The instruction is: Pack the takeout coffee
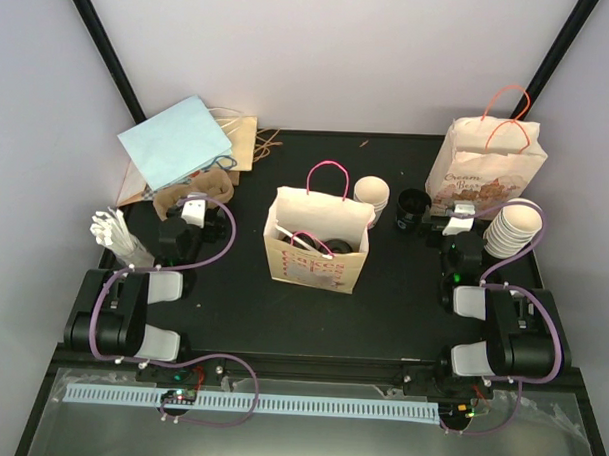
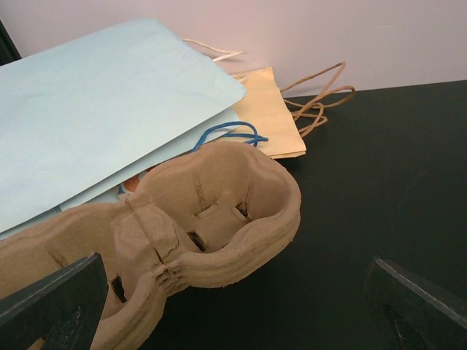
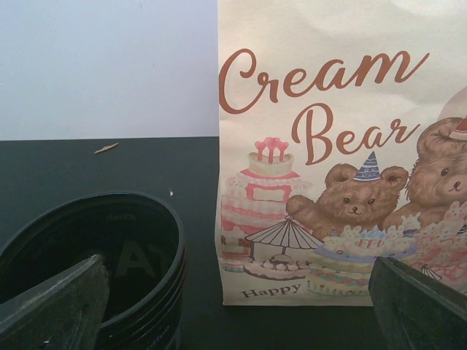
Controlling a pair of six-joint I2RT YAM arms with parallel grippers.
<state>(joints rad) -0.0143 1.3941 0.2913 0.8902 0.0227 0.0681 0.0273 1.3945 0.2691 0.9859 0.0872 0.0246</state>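
An open paper bag (image 1: 317, 243) with pink handles stands mid-table, and something dark lies inside it. Just behind it is a beige paper cup (image 1: 371, 194), with a stack of black cups (image 1: 413, 210) to its right. My left gripper (image 1: 193, 202) is open over the near end of a brown cardboard cup carrier (image 2: 197, 219), with nothing between its fingers (image 2: 51, 306). My right gripper (image 1: 461, 213) is also open and empty. It faces the black cups (image 3: 95, 262) and the foot of the "Cream Bear" bag (image 3: 343, 160).
A light blue bag (image 1: 175, 143) and flat kraft bags (image 2: 266, 109) lie at the back left. White straws (image 1: 119, 234) sit by the left arm. The tall Cream Bear bag (image 1: 487, 169) and a stack of white cups (image 1: 512, 230) stand at the right.
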